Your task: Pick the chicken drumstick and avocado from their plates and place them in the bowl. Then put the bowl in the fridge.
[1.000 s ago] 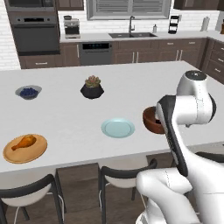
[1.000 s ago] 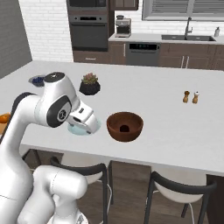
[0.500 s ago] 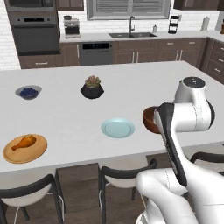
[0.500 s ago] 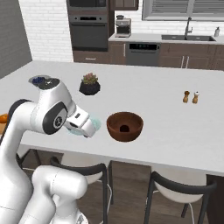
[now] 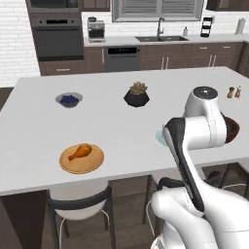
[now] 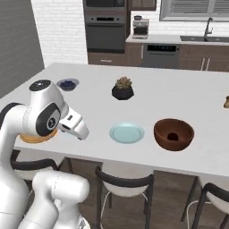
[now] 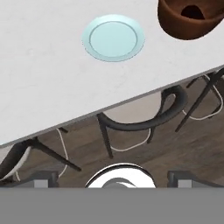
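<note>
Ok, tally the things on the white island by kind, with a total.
Round plates: 2, orange-tan wooden, pale blue-green glossy
Bowls: 2, reddish-brown deep, small grey with blueberries
Golden drumstick: 1
Black faceted succulent pot: 1
Small brown shakers: 2
Dark avocado: 1
Total: 9

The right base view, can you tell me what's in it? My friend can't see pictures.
A white robot arm leans over a long white kitchen counter that holds an empty pale blue plate beside a reddish-brown bowl with something small and dark inside. Farther back sit a black pot with a succulent and a small bowl of blueberries.
</note>
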Controlling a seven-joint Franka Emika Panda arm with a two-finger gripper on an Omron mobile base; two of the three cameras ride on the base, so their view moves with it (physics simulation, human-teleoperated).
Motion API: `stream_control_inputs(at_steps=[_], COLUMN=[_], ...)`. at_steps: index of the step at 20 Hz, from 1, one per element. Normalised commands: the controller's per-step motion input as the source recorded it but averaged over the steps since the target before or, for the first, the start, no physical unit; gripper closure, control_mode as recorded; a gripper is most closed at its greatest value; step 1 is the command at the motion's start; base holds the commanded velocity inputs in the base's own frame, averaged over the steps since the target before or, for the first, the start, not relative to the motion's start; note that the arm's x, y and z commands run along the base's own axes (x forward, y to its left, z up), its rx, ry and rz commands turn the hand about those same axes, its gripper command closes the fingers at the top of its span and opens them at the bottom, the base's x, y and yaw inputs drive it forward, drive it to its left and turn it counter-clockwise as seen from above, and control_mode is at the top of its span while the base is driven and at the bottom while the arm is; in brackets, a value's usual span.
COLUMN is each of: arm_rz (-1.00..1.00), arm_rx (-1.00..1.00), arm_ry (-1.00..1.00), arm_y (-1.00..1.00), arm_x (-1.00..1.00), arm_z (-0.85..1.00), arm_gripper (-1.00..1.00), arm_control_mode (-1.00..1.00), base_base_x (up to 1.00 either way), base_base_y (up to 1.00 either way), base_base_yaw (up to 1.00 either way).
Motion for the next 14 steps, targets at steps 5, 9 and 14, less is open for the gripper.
stream_control_inputs(at_steps=[5,9,14], arm_rz=[0.0,0.0,0.0], arm_rx=[0.0,0.0,0.0], arm_ry=[0.0,0.0,0.0], arm_y=[0.0,0.0,0.0], arm_x=[0.0,0.0,0.0], arm_z=[0.0,0.0,0.0], arm_gripper=[-1.0,-1.0,-1.0], arm_control_mode=[1.0,1.0,1.0], base_base_x=[0.21,0.24,0.42], base_base_y=[1.0,0.97,0.75], base_base_yaw=[0.0,-0.08,-0.12])
